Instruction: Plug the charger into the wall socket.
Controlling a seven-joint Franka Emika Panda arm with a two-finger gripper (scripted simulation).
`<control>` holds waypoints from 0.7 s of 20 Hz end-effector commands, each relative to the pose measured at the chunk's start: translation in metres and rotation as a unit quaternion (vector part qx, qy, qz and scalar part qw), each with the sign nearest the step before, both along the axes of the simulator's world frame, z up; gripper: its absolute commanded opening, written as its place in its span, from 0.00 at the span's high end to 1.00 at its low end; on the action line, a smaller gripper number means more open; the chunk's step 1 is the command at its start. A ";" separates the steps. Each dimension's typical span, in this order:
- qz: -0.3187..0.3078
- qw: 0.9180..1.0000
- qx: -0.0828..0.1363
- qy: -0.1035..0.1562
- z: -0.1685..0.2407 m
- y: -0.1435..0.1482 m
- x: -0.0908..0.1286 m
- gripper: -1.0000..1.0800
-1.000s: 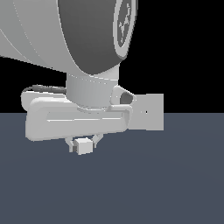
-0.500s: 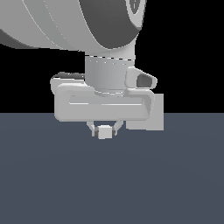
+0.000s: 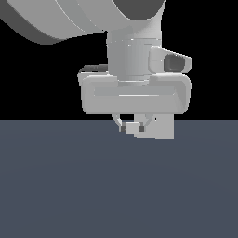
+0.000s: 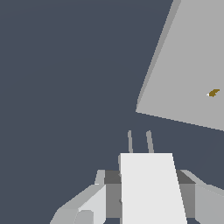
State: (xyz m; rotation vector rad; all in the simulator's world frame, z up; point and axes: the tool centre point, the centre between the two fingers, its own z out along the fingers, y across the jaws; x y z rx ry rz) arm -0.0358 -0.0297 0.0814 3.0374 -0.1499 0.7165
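Observation:
My gripper (image 3: 133, 125) is shut on the charger (image 3: 132, 128), a small off-white block, and holds it just above the dark floor. In the wrist view the charger (image 4: 151, 188) sits between the dark finger pads (image 4: 112, 192), and its two thin prongs (image 4: 140, 142) point ahead. The wall socket (image 4: 188, 65) is a flat pale grey plate with a small brown mark (image 4: 213, 92); it stands ahead of the prongs, off to one side and apart from them. In the exterior view the socket (image 3: 162, 128) shows partly behind the hand.
A dark blue-grey floor (image 3: 116, 186) fills the lower half of the exterior view, with black background above. The arm's large grey links (image 3: 93, 18) fill the upper part of that view.
The gripper has carried the charger toward the exterior view's right. The hand now covers the upper part of the socket, which stood clear on its right a second ago.

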 end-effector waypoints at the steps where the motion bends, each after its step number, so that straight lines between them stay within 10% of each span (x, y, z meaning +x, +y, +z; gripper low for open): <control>1: -0.029 1.000 0.001 0.000 0.005 -0.009 -0.002 1.00; 14: -0.110 0.994 -0.001 0.003 0.018 -0.033 -0.013 1.00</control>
